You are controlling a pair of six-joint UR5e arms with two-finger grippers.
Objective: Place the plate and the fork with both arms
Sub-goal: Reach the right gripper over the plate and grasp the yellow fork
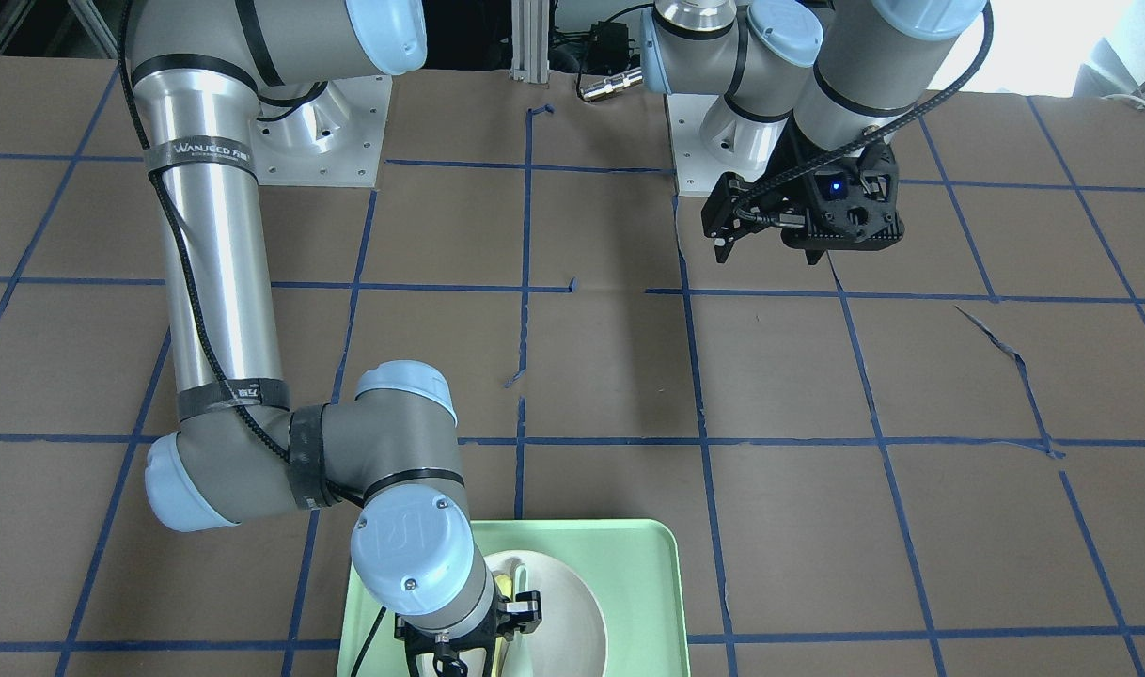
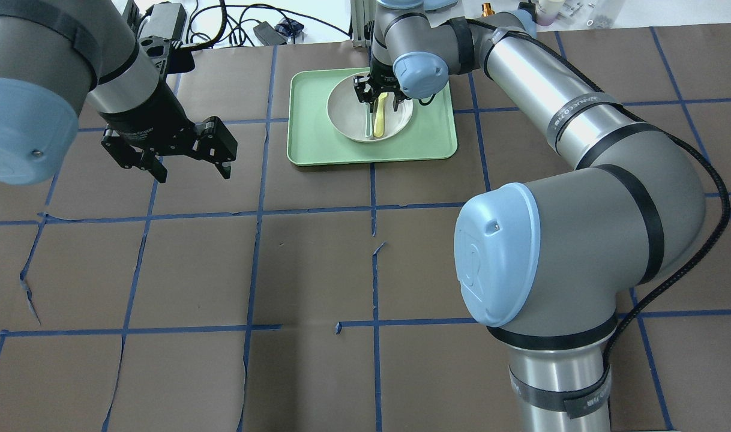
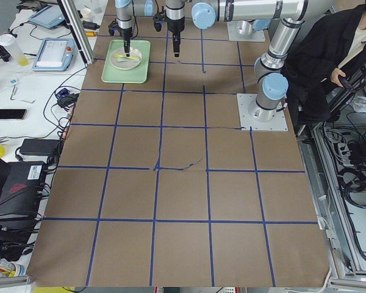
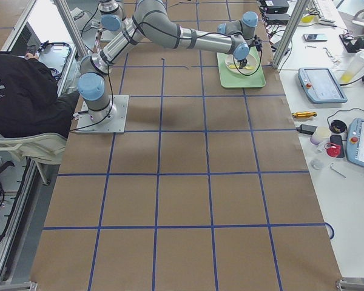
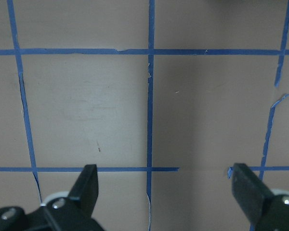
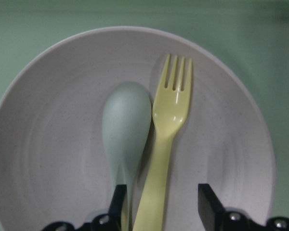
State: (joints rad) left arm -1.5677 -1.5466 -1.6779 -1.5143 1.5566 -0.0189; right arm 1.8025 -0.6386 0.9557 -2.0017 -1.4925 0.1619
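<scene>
The off-white plate (image 2: 351, 123) lies in the light-green tray (image 2: 305, 147) at the table's far side. The pale-yellow fork (image 2: 379, 122) lies in the plate; the right wrist view shows the fork (image 6: 171, 115) on the plate (image 6: 48, 144), tines pointing away. My right gripper (image 2: 379, 95) hangs low over the plate, open, jaws either side of the fork's handle and the spoon's, touching neither. It also shows in the front view (image 1: 483, 649). My left gripper (image 2: 192, 174) is open and empty above bare table, left of the tray; its fingers (image 5: 86, 185) stand wide apart.
A pale grey-green spoon (image 6: 126, 120) lies in the plate beside the fork, on its left in the right wrist view. The tray (image 1: 629, 564) sits at the table's far edge. Brown table with blue tape grid (image 2: 371, 210). A person (image 3: 348, 55) sits behind the robot bases.
</scene>
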